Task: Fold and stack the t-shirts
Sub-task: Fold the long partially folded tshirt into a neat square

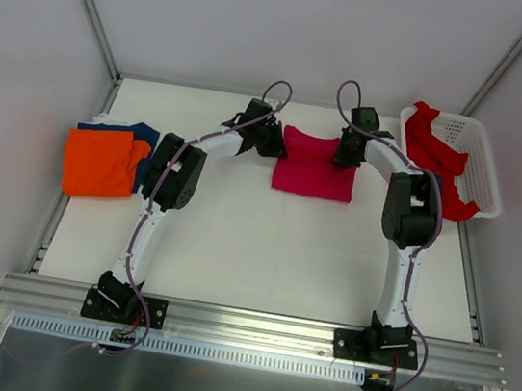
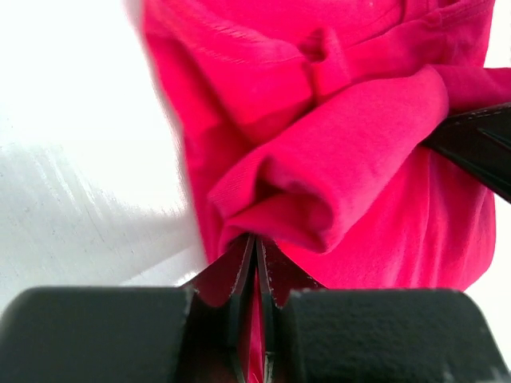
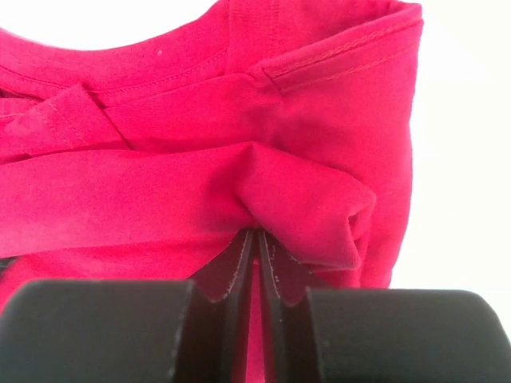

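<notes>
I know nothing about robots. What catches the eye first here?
A magenta t-shirt, far middle, pinched at both sides by the left arm and right arm, jaws shut. At the left an orange t-shirt lies over a navy one; a red t-shirt drapes over the white basket, far right.

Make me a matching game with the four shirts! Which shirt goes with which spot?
Shirts
1. magenta t-shirt
2. red t-shirt
3. orange t-shirt
4. navy t-shirt

Spots
A. draped in the white basket
B. underneath another shirt
C. pinched by the left gripper and the right gripper
D. on top of the pile at the left

Pairs: 1-C, 2-A, 3-D, 4-B
</notes>
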Available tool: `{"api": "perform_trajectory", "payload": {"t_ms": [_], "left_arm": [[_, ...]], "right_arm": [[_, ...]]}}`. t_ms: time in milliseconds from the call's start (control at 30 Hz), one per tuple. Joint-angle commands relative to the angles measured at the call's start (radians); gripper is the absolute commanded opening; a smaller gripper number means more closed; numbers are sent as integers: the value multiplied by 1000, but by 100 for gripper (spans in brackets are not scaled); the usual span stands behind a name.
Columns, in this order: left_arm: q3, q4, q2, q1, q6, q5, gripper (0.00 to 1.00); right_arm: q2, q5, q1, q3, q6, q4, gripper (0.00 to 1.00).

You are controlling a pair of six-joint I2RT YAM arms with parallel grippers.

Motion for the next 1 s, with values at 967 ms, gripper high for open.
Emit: {"api": "perform_trajectory", "payload": {"t_ms": [967], "left_arm": [[-101,-58,-381,-44,21,90,22]], "right_arm": [[-293,-210,-21,-244,-10,84,21]]}}
